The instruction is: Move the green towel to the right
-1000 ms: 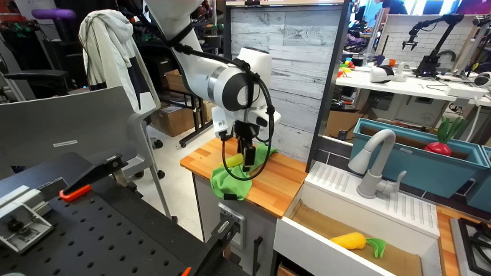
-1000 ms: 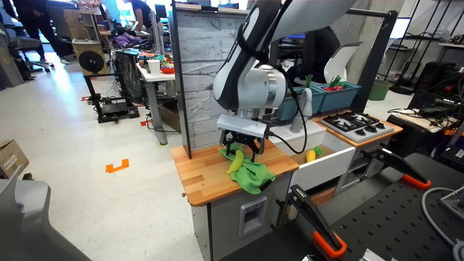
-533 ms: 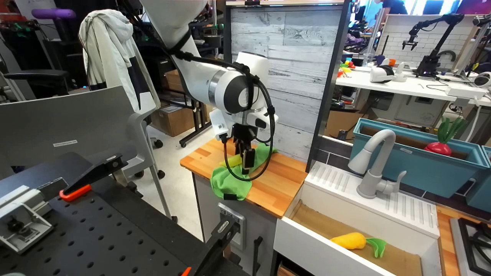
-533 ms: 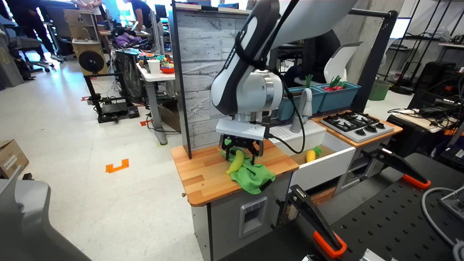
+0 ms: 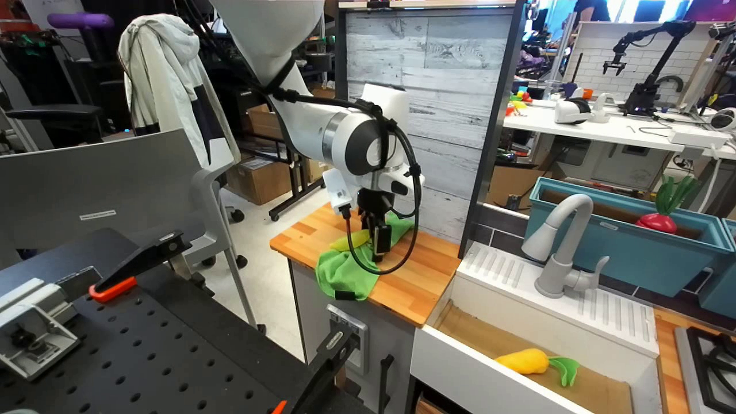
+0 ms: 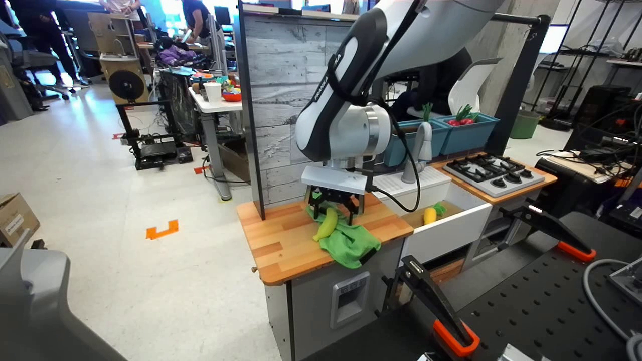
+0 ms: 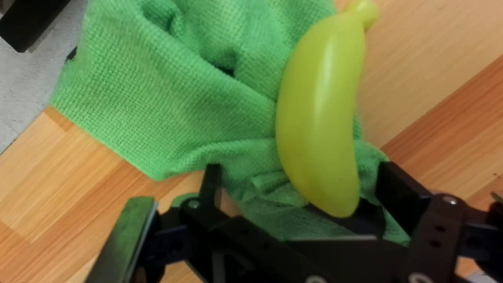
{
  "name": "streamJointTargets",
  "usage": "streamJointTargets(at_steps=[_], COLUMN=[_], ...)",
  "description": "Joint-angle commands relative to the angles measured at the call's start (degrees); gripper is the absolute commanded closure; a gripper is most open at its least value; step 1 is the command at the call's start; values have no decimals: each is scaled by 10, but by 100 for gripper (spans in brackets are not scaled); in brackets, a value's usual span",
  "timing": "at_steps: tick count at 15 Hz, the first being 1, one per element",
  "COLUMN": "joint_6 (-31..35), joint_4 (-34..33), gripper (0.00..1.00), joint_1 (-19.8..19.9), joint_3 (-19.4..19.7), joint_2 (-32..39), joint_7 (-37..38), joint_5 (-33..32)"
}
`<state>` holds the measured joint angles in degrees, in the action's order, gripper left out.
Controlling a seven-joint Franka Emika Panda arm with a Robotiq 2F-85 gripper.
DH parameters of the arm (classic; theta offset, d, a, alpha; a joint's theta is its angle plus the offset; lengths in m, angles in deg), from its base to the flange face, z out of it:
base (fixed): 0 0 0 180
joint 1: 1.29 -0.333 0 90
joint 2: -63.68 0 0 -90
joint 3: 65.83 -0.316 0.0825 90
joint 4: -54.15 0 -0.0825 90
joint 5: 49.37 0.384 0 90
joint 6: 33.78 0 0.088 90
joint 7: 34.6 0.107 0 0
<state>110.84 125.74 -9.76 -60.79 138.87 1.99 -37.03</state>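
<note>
The green towel (image 5: pixel 348 273) lies crumpled on the wooden counter, and one end hangs over the front edge; it also shows in an exterior view (image 6: pixel 351 245) and in the wrist view (image 7: pixel 157 98). A yellow-green toy banana (image 6: pixel 327 224) rests on top of the towel; it also shows in the wrist view (image 7: pixel 322 106). My gripper (image 6: pixel 333 216) points down low over the towel's middle. In the wrist view my gripper (image 7: pixel 302 179) is open, its fingers apart on either side of some towel and the banana's near end. Whether the fingertips touch the towel I cannot tell.
A grey wood-pattern panel (image 5: pixel 428 115) stands at the counter's back. A white sink (image 5: pixel 489 397) with a yellow toy (image 5: pixel 524 361) in it and a grey faucet (image 5: pixel 566 236) adjoin the counter (image 6: pixel 278 250). A stove (image 6: pixel 494 175) lies beyond. A black perforated table (image 5: pixel 155 351) carries clamps.
The arm has come down slightly over the last second, and the gripper has shifted a little toward the sink side in an exterior view. The towel and banana appear unmoved.
</note>
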Motion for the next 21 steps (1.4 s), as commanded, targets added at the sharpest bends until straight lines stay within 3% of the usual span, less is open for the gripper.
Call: streamJointTargets(at_steps=[1, 11, 21], joint_6=[-14, -16, 0], joint_4=[-45, -56, -26], gripper=[0, 0, 0], joint_1=[19, 68, 116], joint_3=[-6, -9, -30], joint_2=[24, 35, 20], joint_7=[-10, -35, -54], joint_5=[-4, 4, 26])
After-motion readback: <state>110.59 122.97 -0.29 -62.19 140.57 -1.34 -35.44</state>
